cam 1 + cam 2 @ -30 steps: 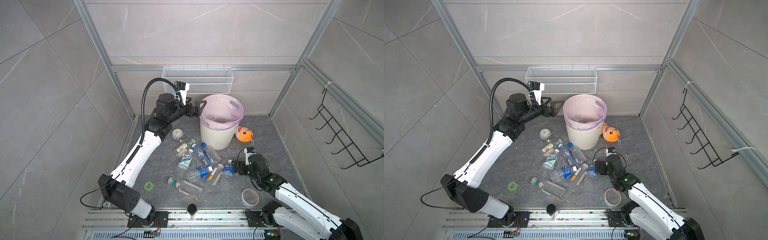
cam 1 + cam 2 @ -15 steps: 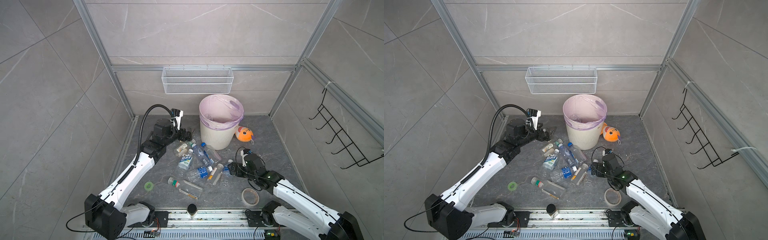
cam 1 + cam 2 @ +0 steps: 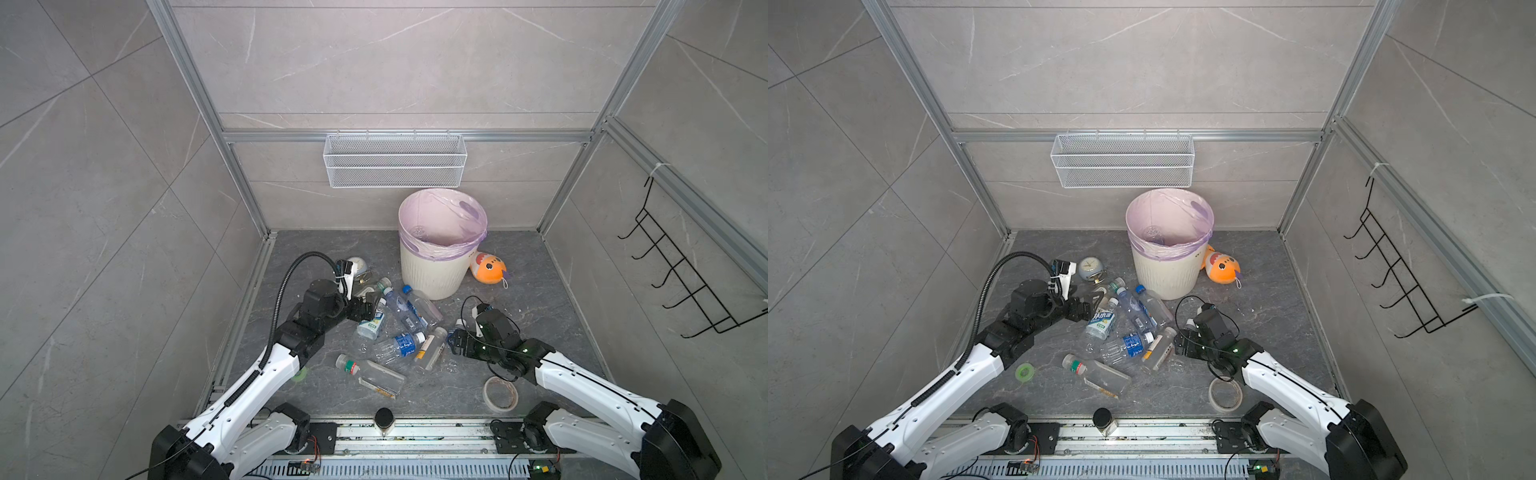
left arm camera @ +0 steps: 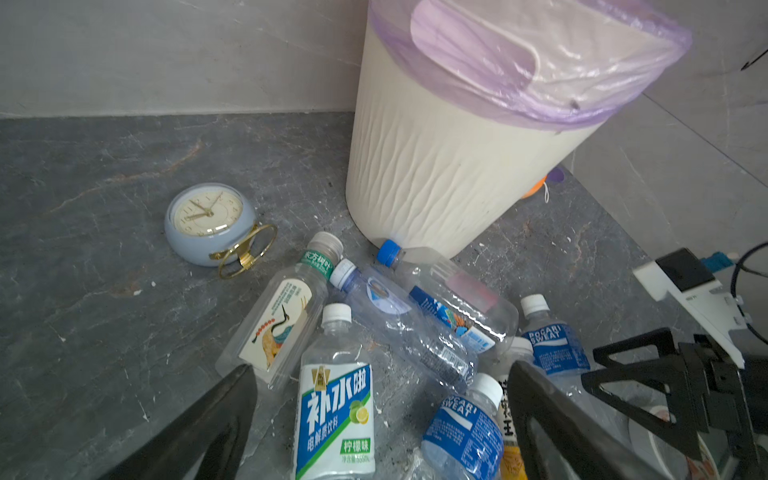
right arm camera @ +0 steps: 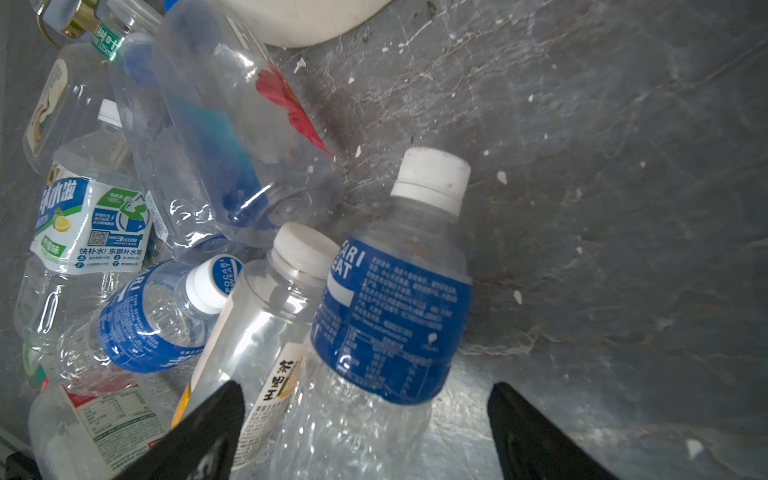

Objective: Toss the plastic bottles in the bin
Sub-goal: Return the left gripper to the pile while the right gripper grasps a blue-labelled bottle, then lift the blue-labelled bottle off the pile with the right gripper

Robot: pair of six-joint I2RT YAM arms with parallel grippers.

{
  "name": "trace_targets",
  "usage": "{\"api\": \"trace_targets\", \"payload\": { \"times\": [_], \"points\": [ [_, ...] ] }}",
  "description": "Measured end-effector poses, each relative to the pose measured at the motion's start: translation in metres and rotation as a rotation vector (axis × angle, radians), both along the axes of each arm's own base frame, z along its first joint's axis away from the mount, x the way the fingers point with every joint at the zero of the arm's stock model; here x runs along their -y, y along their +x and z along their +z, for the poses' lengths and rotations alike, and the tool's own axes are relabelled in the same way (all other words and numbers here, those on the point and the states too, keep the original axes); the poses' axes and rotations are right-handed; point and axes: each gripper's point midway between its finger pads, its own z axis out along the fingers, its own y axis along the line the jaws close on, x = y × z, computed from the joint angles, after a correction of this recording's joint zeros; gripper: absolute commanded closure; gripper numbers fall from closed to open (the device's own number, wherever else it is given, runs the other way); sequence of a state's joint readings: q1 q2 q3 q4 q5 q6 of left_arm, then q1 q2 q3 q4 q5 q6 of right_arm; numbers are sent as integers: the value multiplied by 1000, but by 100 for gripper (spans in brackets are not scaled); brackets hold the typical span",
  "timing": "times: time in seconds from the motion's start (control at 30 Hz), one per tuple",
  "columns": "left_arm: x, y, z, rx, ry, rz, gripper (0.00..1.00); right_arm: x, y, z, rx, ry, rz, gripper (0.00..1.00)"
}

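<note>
Plastic bottles (image 3: 395, 332) were mostly still on the floor. They made a loose heap in the lower middle of both top views, just below the bin (image 3: 432, 274), which stood a bit right of centre near the back wall. One blue-capped bottle lay right up against the bin's foot.

So what changed? A second earlier the left gripper (image 3: 365, 309) had been up by the bin's rim with its jaws apart. Now it was down at the left edge of the heap. Its jaws were spread wide on either side of the green-white labelled bottle (image 4: 336, 415) and it wasn't holding anything.

The right gripper (image 3: 455, 340) had stayed at the heap's right edge. Its jaws were wide too, with a blue-labelled bottle (image 5: 395, 316) between them. There was a clear gap on one side, so no pinch yet.

My read is that one drop had just been done, since something clear and bottle-ish lay down inside the lilac liner (image 3: 1152, 232). Both arms looked to be lining up their next picks, and most of the heap was left to go. The alarm clock (image 4: 208, 224) sat just left of the heap, near the left arm's target, so that was worth watching.
</note>
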State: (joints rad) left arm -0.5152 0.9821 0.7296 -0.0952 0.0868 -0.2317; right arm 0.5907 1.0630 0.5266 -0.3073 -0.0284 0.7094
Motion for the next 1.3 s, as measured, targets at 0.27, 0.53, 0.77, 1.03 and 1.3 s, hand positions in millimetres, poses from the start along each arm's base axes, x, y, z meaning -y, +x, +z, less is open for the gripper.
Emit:
{"api": "trace_targets", "payload": {
  "times": [0.27,0.53,0.77,1.03,1.3],
  "points": [
    [-1,-25,-46,-58,19,-18,4,-7,0,-12,-54,21,-14,11],
    [-5,-38,-65,-76,26,-28,4,-11,1,-19,-81,39,-32,13],
    [-10,-46,-79,-81,27,-28,4,-13,0,-26,-105,35,-34,13],
    [-14,-52,-92,-95,35,-29,3,-9,-5,-34,-128,33,-49,17],
    [-14,-55,-97,-101,37,-34,3,-8,-7,-37,-133,34,-55,26]
  ]
}}
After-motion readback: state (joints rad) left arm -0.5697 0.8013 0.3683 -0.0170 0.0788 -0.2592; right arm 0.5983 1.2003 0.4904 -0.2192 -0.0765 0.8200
